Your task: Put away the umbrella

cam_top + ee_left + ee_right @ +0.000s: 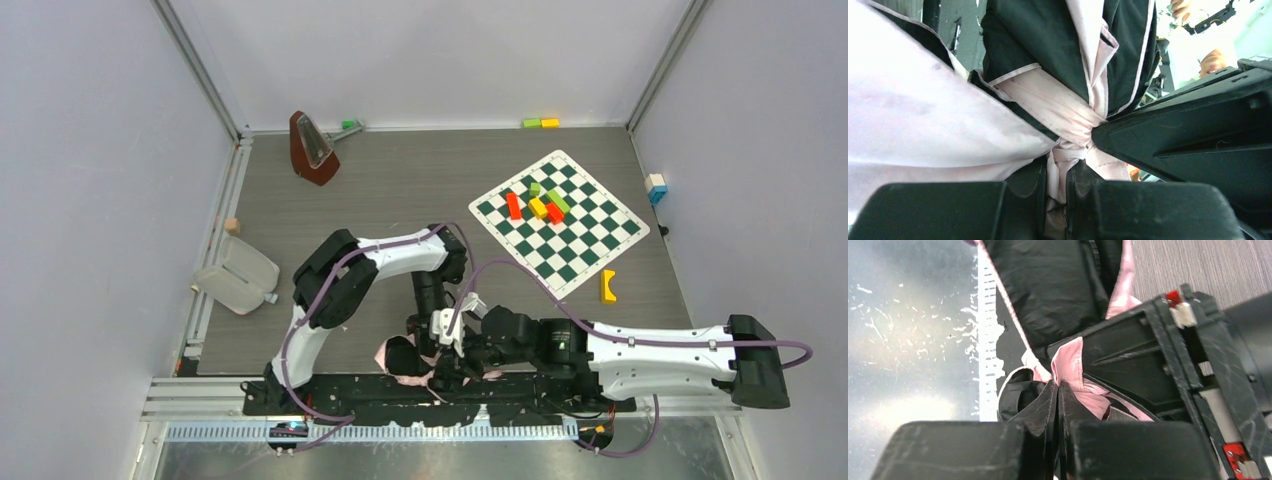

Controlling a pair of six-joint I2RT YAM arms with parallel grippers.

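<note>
Down at the near edge of the desk (pixel 400 190), right in front of the two arm bases, sits the umbrella (pixel 405 362) – a crumpled bundle of black and pale pink fabric, wedged between both arms. The left end effector (pixel 424 335) reaches down onto it from the far side, and the right end effector (pixel 452 368) comes in low from the right, so the two meet over the same bundle. From the left wrist, the left end effector (pixel 1055 175) has its jaws drawn narrow on a gathered twist of pale pink cloth, and the black canopy (pixel 1048 55) with its pink trim billows above the pinch. Over on the right wrist camera, the right end effector (pixel 1058 392) is squeezed tight – a thin fold of black and pink fabric is caught between the fingers, and more of the dark canopy (pixel 1058 290) hangs beyond them. Both arms, then, have hold of cloth (handle and ribs cannot be made out in any view). Further back on the desk, well apart from the action, a green-and-white checkered mat (pixel 560 222) carries a cluster of coloured blocks (pixel 538 204), a yellow arch block (pixel 608 286) lies just beside its near edge, a brown metronome (pixel 312 148) stands at the far left, and a clear plastic container (pixel 238 275) lies on its side by the left edge.
</note>
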